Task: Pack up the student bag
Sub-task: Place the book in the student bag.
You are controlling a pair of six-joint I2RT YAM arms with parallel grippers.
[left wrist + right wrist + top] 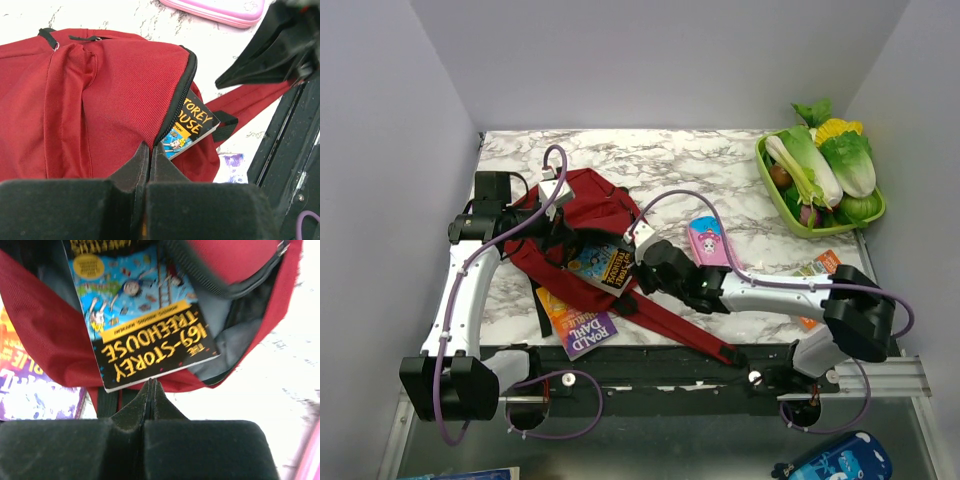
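The student bag (582,205) lies on the surface (700,165). The left pincer (149,150) is closed at its zip edge, and the right pincer (151,386) is closed behind the treehouse book (145,335), which is half inside it. Should the mouth sag, the book could be jammed.

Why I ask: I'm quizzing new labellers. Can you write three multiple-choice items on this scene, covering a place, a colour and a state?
1. Where is the pink pencil case?
A) on the table beside the student bag
B) inside the bag
C) under a book

2. What colour is the tray holding vegetables?
A) blue
B) green
C) white

3. How is the Treehouse book placed?
A) flat on the table, apart from the bag
B) zipped fully inside
C) sticking partway out of the bag's opening

Answers: 1 A, it lies on the marble by the bag; 2 B, its rim is green; 3 C, its title end juts past the open zip.
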